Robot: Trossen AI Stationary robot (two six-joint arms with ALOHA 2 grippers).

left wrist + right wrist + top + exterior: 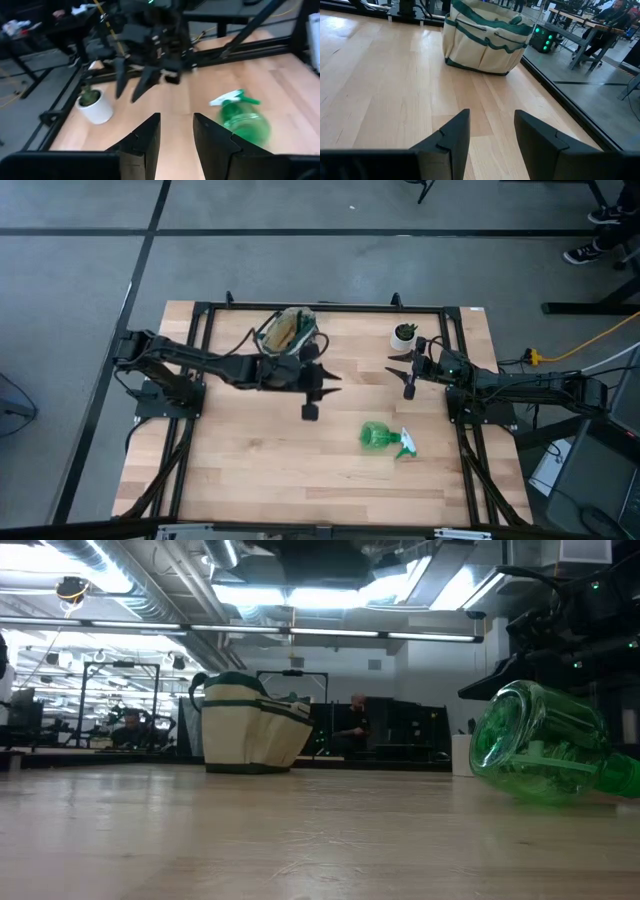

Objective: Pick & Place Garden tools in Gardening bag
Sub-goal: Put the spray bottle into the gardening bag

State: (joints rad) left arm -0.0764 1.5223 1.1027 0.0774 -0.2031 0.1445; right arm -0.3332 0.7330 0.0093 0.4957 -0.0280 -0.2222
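Seen from above, a wooden table (250, 470) fills the middle of the frame, with a dark robot arm reaching in from each side.

The gardening bag (287, 330), beige canvas with green trim, stands at the upper middle of the table near its far edge. Something wooden-toned shows inside its open top, probably tool handles already packed, though which tools cannot be made out.

Only one garden tool still lies out in the open: the translucent green spray bottle (382, 437), on its side in the lower right of the table, its white trigger pointing right. The table-level view shows it lying large at the right of the frame (540, 755), with the bag (250, 725) upright at left centre.

The left gripper (318, 390) hangs near the centre of the frame, just below and right of the bag, fingers apart and holding nothing. The right gripper (404, 367) hovers at the upper right, beside a small white-potted plant (404, 334) (not part of the job), and its fingers are also spread and empty.

Judging by this, the task looks nearly done: the bottle remains to be picked up and dropped into the bag.
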